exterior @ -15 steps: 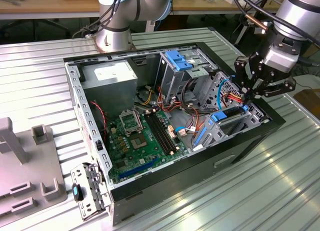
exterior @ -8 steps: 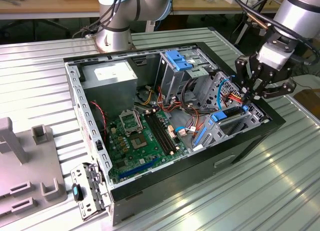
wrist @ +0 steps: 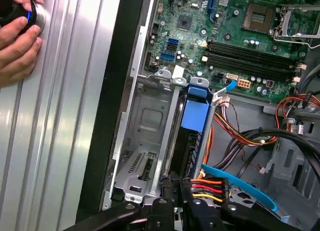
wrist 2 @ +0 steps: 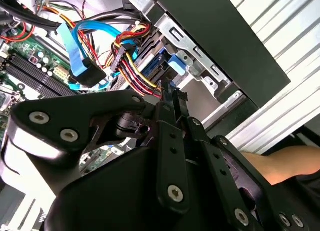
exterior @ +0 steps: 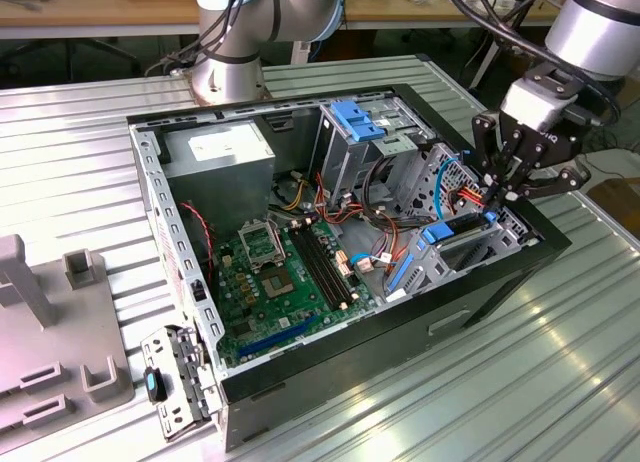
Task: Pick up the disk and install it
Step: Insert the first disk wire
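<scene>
Jaws pinched narrow, tips nr end of disk (wrist: 194,116), slotted in drive bay (wrist: 145,121)

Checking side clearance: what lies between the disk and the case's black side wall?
In the first wrist view, a grey metal drive bay slot with nothing in it lies between the disk and the black wall.

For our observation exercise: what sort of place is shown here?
Likely a robotics lab or workshop: a robotic end effector hangs over an opened computer case on a ribbed metal table, with a wooden workbench behind.
</scene>
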{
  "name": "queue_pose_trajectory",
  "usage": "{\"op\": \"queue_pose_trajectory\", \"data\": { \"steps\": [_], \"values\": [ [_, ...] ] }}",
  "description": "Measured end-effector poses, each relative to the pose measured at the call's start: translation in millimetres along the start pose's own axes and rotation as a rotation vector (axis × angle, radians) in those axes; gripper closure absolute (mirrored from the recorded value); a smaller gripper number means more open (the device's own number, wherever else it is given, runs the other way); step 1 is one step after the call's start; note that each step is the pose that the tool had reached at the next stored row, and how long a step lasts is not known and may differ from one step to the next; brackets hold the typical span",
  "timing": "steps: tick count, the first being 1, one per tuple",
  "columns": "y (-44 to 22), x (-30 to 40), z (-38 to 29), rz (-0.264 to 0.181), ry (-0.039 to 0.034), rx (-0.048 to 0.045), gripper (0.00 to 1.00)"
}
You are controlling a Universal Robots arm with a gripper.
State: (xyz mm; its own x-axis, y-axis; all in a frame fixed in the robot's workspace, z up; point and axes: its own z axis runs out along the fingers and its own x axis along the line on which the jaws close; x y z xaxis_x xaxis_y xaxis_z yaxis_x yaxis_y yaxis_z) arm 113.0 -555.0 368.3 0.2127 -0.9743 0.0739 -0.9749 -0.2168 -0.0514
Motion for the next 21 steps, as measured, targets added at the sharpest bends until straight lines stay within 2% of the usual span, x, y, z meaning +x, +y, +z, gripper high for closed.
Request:
{"op": "queue_pose_trajectory", "data": {
  "steps": [6, 9, 11, 14, 21],
  "values": [
    [0.2, -4.9, 0.4, 0.001, 0.0003, -0.0002, 0.83],
    [0.5, -5.1, 0.5, 0.002, 0.0004, -0.0003, 0.83],
    [0.6, -5.4, 1.0, 0.016, 0.0011, -0.0014, 0.83],
    [0.7, -5.5, 2.2, 0.088, 0.0049, -0.0066, 0.83],
    [1.6, -5.7, 2.2, 0.089, 0.005, -0.0068, 0.83]
  ]
}}
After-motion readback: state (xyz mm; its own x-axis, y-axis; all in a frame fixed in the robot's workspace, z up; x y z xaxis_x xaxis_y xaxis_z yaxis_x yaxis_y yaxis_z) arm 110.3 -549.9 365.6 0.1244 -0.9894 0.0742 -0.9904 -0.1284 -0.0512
